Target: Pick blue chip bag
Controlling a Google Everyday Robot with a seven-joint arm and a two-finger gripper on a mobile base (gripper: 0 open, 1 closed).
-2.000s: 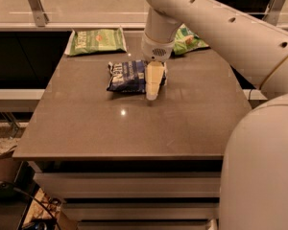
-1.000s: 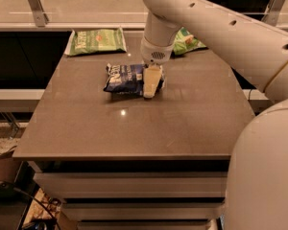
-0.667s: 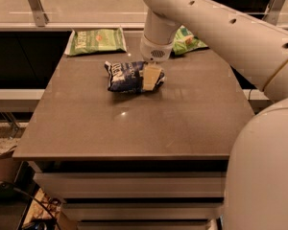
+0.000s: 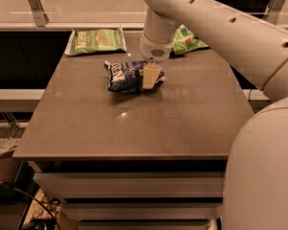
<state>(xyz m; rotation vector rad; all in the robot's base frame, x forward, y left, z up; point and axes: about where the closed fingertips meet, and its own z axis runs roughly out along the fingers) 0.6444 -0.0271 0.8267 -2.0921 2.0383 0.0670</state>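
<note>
The blue chip bag (image 4: 124, 75) lies crinkled on the brown table (image 4: 134, 123), left of centre toward the back. My gripper (image 4: 150, 75) hangs from the large white arm (image 4: 206, 18) and is down on the bag's right end, touching it. A pale part of the gripper covers that end of the bag.
A flat green bag with white lettering (image 4: 96, 40) lies at the table's back left. A bright green puffed bag (image 4: 189, 40) lies at the back, partly hidden behind the arm. A rail runs behind the table. The arm's body fills the right side of the view.
My gripper has stayed about where it was, at the blue bag's right end. The bag has stayed where it was.
</note>
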